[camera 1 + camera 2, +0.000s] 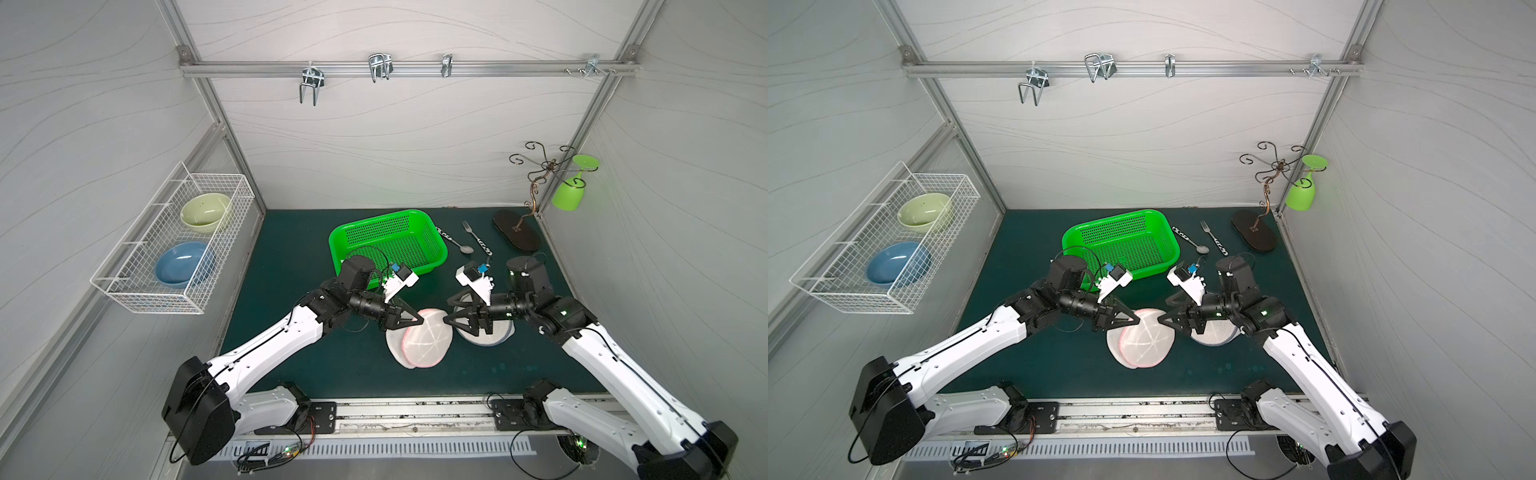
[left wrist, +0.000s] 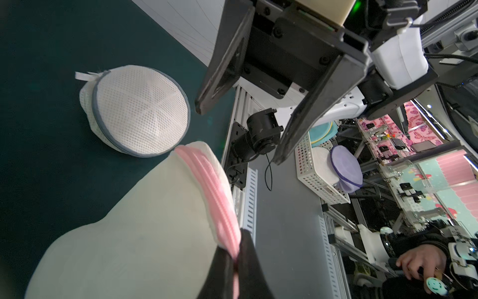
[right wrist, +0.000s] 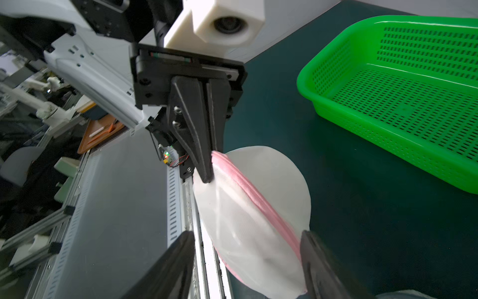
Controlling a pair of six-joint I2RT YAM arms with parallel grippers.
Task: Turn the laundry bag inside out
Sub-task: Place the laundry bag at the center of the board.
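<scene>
The laundry bag [image 1: 419,343] [image 1: 1144,345] is a round white mesh pouch with a pink zipper rim, lifted at its far edge above the green mat. My left gripper [image 1: 422,321] [image 2: 236,259] is shut on the pink rim [image 2: 207,181]. It also shows in the right wrist view as the left gripper [image 3: 208,178], pinching the bag [image 3: 253,207]. My right gripper [image 1: 445,320] [image 3: 247,234] faces it from the other side, open, and the bag's near edge lies between its spread fingers. One finger [image 3: 310,248] is right beside the zipper.
A second white mesh bag with grey trim [image 1: 496,332] [image 2: 139,111] lies under the right arm. A green basket [image 1: 374,218] stands behind the grippers. A spoon [image 1: 459,245], a fork [image 1: 473,237] and a cup stand [image 1: 515,235] are at back right. A wire rack [image 1: 174,237] hangs on the left wall.
</scene>
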